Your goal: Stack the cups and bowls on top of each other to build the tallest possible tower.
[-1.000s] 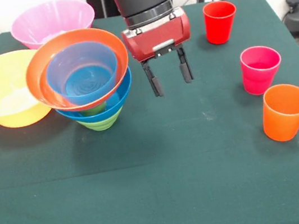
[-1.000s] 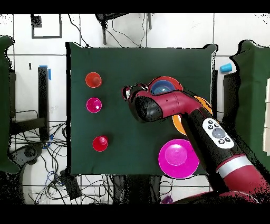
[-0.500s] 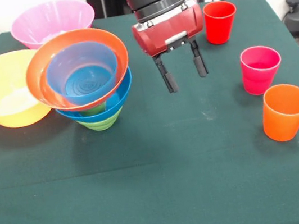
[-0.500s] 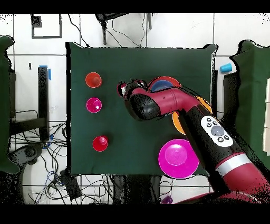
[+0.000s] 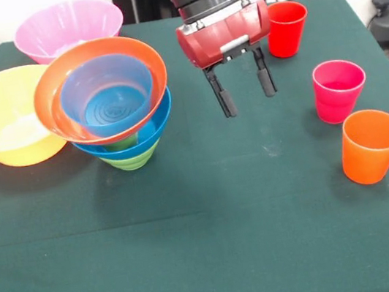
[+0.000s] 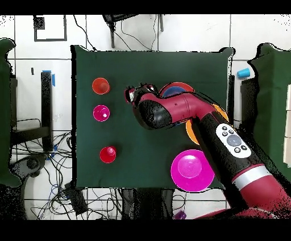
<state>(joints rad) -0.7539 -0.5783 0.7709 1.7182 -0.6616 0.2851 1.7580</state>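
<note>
The gripper point(image 5: 245, 91) hangs above the table point(image 5: 213, 217), jaws apart and empty. It sits between the tower point(image 5: 110, 104) and the red cup point(image 5: 286, 28)

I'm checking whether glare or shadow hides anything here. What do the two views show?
Front view: soft shadow under the tower, pale sheen inside the yellow-orange bowl and pink bowl, nothing hidden. Overhead view: the arm covers most of the tower; the open gripper shows clearly only from the front.
</note>
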